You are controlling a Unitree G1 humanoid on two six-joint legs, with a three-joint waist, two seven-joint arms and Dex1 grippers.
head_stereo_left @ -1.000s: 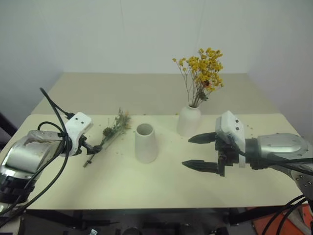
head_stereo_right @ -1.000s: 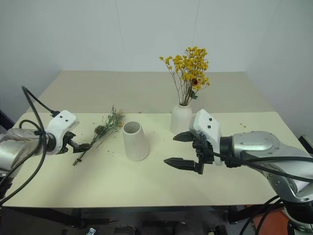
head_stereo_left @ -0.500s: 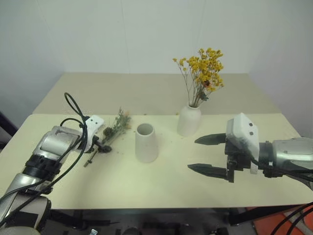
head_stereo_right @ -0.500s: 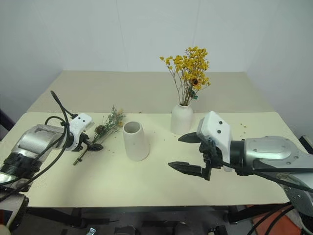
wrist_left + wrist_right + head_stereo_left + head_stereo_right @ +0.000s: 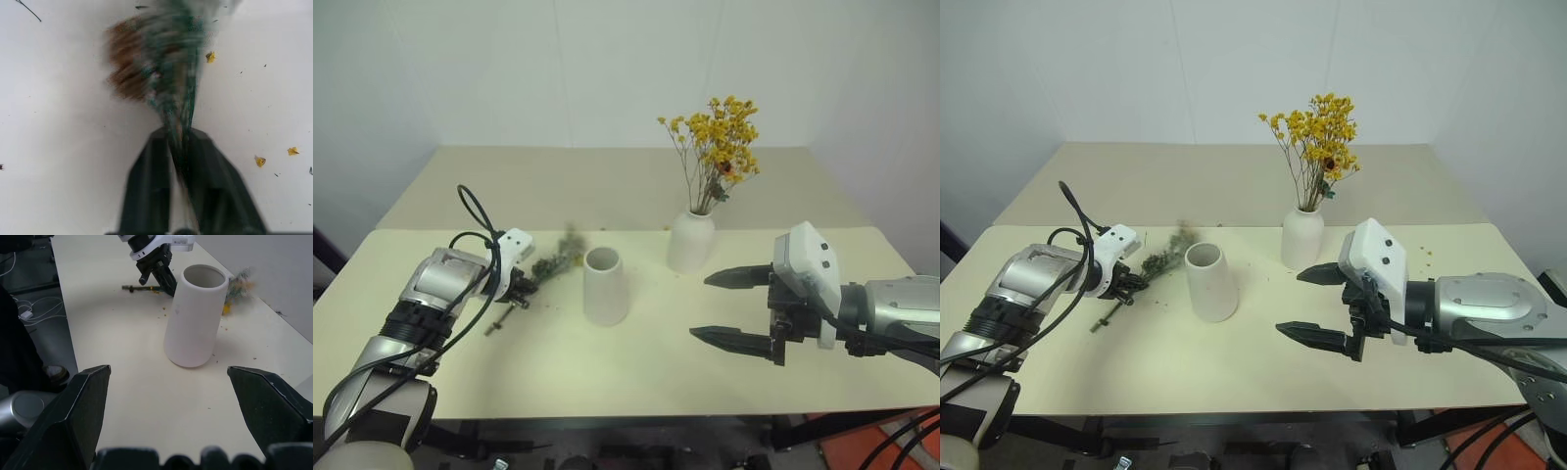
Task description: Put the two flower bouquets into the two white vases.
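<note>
The grey-green bouquet [image 5: 556, 264] lies on the table left of the cone vase [image 5: 605, 286], its head blurred. My left gripper [image 5: 519, 289] is shut on its thin stems; the left wrist view shows both black fingers [image 5: 151, 181] pinching the stems [image 5: 178, 117]. The yellow bouquet [image 5: 721, 147] stands in the bottle vase [image 5: 691, 242] behind. My right gripper [image 5: 732, 308] hovers open to the right of the cone vase [image 5: 195, 316], nothing between its fingers [image 5: 80, 406]. In the right wrist view my left gripper [image 5: 159, 274] sits behind that vase.
The cream table [image 5: 636, 372] carries small flower crumbs [image 5: 259, 160] near the stems. A second table [image 5: 607, 181] stands behind, against a white wall. Cables hang over the left arm.
My left gripper has moved in toward the stems and shut on them. The grey-green bunch has shifted toward the cone vase. The right gripper stays open and has hardly moved.
</note>
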